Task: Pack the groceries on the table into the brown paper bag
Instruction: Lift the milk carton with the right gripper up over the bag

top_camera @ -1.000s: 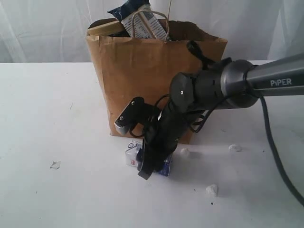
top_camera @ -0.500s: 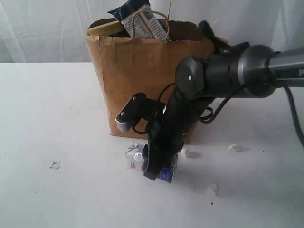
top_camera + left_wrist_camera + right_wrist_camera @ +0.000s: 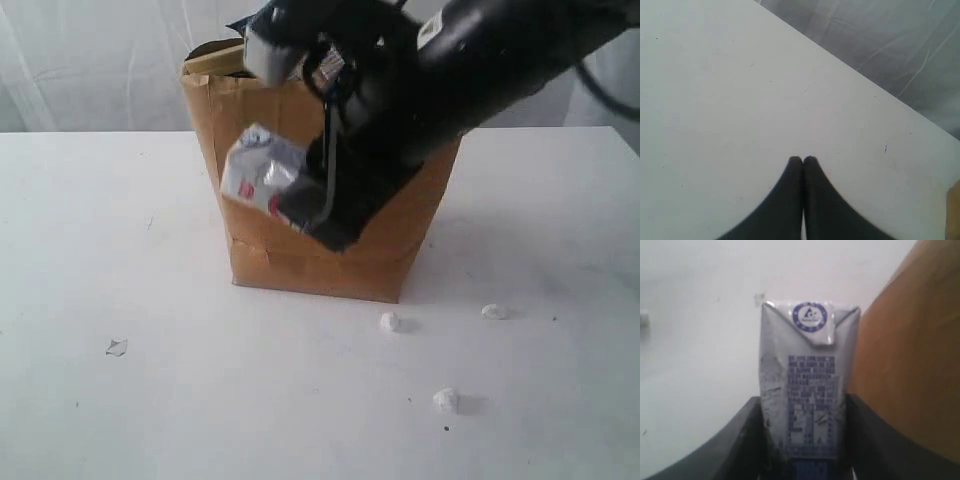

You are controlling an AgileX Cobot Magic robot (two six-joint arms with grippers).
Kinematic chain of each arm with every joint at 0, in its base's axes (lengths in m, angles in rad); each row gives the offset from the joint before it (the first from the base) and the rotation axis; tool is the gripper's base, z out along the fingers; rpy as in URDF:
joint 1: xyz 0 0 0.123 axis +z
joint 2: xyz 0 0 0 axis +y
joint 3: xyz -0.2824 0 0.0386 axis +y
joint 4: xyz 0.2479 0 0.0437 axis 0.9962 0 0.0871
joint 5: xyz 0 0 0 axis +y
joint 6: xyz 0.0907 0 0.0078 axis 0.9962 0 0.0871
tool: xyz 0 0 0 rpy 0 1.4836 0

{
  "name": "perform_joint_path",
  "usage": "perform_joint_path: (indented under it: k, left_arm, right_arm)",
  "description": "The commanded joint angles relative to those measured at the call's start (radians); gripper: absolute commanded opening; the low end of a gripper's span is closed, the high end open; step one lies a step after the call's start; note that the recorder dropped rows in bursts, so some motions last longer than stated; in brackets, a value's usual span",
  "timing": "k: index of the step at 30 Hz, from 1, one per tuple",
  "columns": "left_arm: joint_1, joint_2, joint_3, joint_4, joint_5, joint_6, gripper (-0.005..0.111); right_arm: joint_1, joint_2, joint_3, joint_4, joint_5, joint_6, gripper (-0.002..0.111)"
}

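Held carton clamped in right gripper before bag, left gripper pressed together; needed next: rise toward 12 o'clock, release inside.

White creased curtain backdrop

The right gripper went up. It lifted the small white-blue carton off the table, up beside the brown paper bag.

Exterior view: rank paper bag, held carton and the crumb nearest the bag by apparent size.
1. brown paper bag.
2. small white-blue carton, lifted, perhaps nearer the camera.
3. white crumb, clearly smallest.
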Motion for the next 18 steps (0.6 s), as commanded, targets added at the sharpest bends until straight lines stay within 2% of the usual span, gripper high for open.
perform_joint_path:
  k: [1, 7, 18]
  left_arm:
    - [-0.007, -0.009, 0.005, 0.006, -0.001, -0.001, 0.0]
    - [-0.007, -0.009, 0.005, 0.006, -0.001, -0.001, 0.0]
    - [-0.007, -0.009, 0.005, 0.006, -0.001, -0.001, 0.0]
  right_arm:
    - [0.001, -0.075, -0.01, 0.012, -0.2, -0.003, 0.007]
    - [-0.001, -0.097, -0.01, 0.012, -0.468, -0.003, 0.007]
    - [-0.001, -0.09, -0.01, 0.009, -0.672, -0.003, 0.007]
